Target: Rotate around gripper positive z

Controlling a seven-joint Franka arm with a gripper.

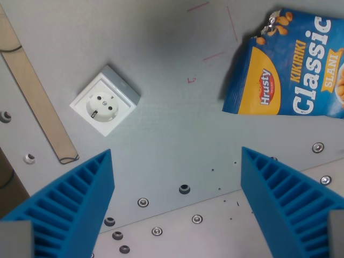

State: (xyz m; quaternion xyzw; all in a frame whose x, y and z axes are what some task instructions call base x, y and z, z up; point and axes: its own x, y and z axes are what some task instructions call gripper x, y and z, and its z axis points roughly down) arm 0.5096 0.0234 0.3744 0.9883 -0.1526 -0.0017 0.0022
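To do this turn well, the wrist should spin only around its own long axis, without sliding sideways or sinking toward the grey table (177, 123), because the step asks for rotation and not for travel. The pincer (177, 177) hangs above the table with its two blue fingers (80, 199) wide apart, holding and touching nothing. The task has no object of its own: the white socket (105, 103) lies ahead toward the wrist view's left, the blue snack bag (290, 70) ahead toward the right, both well apart from the fingers.

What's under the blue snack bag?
The snack bag lies flat on the grey table. Table shows around its edges, and red pen marks sit beside it. Whatever is directly beneath is covered, so that can't be seen.
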